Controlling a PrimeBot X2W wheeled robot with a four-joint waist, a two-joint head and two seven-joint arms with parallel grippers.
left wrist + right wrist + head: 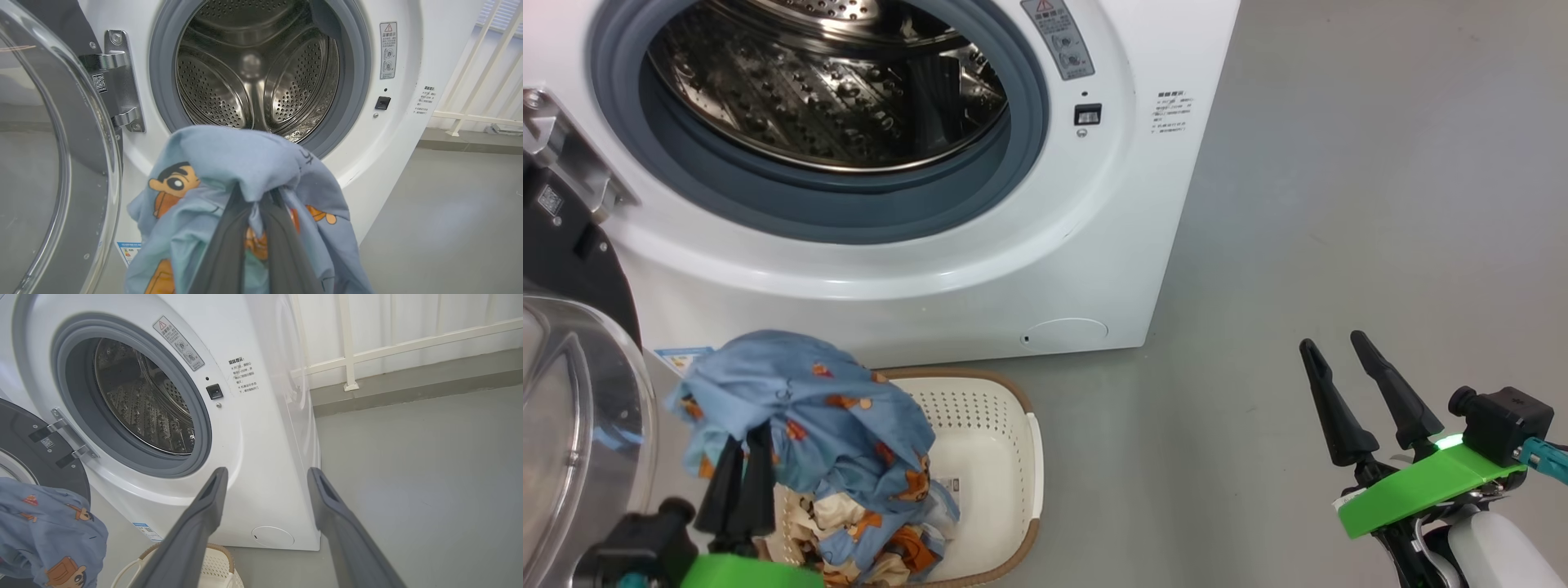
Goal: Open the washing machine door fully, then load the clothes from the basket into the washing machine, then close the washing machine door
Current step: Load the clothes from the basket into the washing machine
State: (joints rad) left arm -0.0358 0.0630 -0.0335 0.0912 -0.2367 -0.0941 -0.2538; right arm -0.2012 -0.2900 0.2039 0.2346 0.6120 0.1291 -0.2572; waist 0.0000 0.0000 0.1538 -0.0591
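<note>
In the head view, the big white boxy washing machine (1094,245) stands with its perforated steel drum (825,90) exposed inside a blue-grey rubber gasket (849,204). The washing machine door (572,425), round with a dark inner face and a bulging clear glass bowl, is swung out at the left edge. On the grey floor (1339,204) before the machine sits the basket (1005,441), small, cream, perforated plastic with a brown rim. The clothes (809,400), soft light-blue fabric with orange cartoon patches, hang bunched above the basket's left half, with their lower folds reaching into it. The left gripper (739,465) is clamped on the clothes, its dark fingers running up under the fabric. The right gripper (1331,341) hovers at the lower right, well apart, with its jaws spread and empty.

In the left wrist view, the bundle drapes over both fingers (220,253) in front of the lower edge of the drum opening. The door's glass is just beside it on the left. A silver hinge bracket (118,81) sits between the door and the opening, and a white railing (482,81) stands at the far right.

In the right wrist view, the spread fingers frame the machine's lower right corner and its round white flap (272,535). The basket's rim peeks out by the left-hand finger.
</note>
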